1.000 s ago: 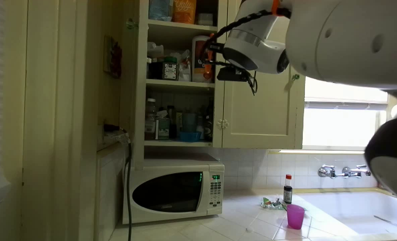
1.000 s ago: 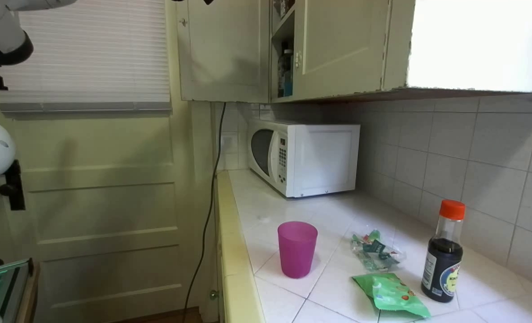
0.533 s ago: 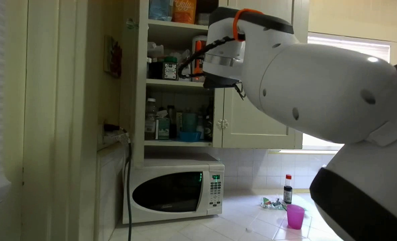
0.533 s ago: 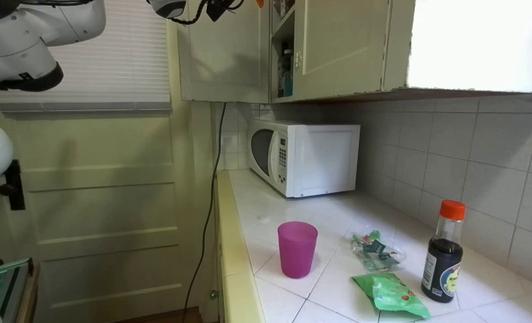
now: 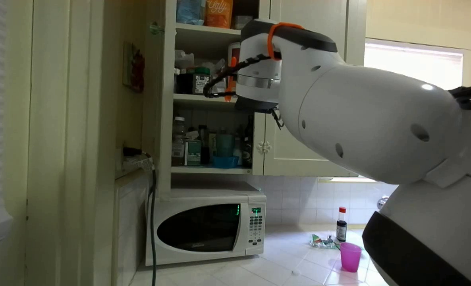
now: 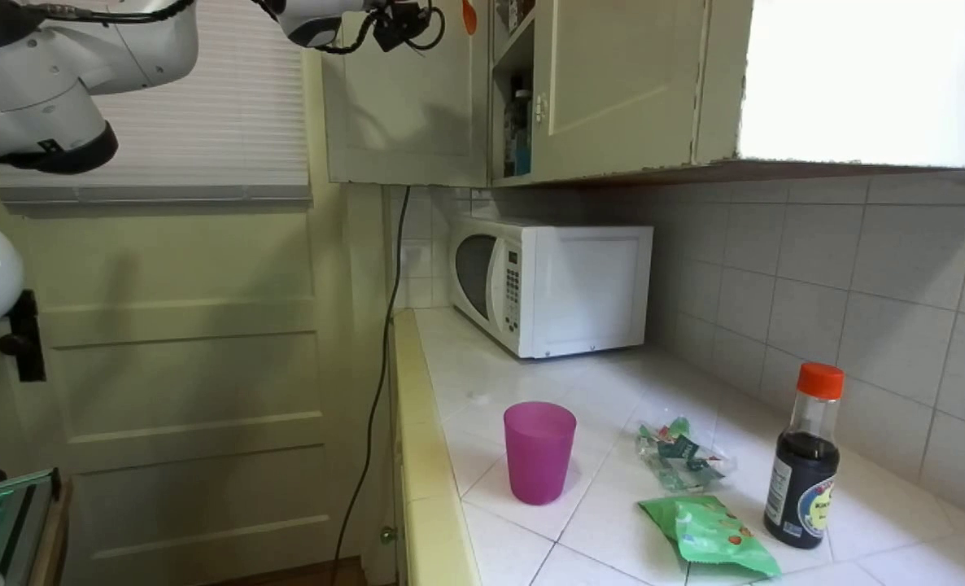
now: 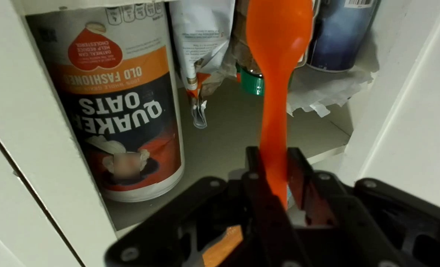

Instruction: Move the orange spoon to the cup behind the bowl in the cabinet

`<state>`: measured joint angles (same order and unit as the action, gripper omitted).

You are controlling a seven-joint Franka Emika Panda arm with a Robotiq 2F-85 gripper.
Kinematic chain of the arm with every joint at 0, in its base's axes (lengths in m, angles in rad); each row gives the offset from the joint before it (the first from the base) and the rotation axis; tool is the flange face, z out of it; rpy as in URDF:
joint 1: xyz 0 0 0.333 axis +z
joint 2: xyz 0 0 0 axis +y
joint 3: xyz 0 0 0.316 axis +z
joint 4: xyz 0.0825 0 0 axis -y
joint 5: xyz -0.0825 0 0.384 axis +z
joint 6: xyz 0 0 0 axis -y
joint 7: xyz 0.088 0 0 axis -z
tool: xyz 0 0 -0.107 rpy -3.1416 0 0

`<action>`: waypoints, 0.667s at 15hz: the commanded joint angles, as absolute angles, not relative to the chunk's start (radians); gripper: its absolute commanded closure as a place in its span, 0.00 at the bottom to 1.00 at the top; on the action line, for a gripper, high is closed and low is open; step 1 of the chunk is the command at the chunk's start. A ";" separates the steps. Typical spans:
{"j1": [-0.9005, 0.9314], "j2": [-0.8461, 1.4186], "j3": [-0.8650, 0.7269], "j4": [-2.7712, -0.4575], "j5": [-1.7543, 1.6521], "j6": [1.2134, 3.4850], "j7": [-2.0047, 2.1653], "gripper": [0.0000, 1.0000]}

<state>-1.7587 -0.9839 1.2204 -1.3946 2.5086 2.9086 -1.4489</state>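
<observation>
The orange spoon (image 7: 277, 48) stands out from my gripper (image 7: 273, 157), which is shut on its handle, in the wrist view. That view is upside down. The spoon also shows in both exterior views (image 5: 231, 79) (image 6: 469, 16), in front of the middle shelf of the open cabinet. The teal cup (image 5: 224, 143) is on the shelf below, behind the blue bowl (image 5: 225, 161), in an exterior view. The gripper and spoon are higher than the cup. My arm hides most of the gripper in that exterior view.
An oats canister (image 7: 127, 111) stands on the middle shelf near the gripper. The shelf edge (image 5: 213, 97) lies between spoon and cup levels. Bottles and a box (image 5: 193, 152) flank the cup. A microwave (image 5: 205, 228) and a pink cup (image 6: 539, 456) are on the counter below.
My arm has swung left and lowered in an exterior view, with the spoon moving left and down in front of the middle shelf. The cup and bowl have not moved.
</observation>
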 commanded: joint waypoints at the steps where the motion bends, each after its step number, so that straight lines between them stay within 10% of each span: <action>1: -1.801 -1.015 1.218 -1.356 2.509 2.929 -1.400 0.94; 10: -1.987 -1.159 1.271 -1.216 2.509 3.054 -1.320 0.94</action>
<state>-1.8890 -1.0898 1.2563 -1.2995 2.5086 3.0019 -1.4001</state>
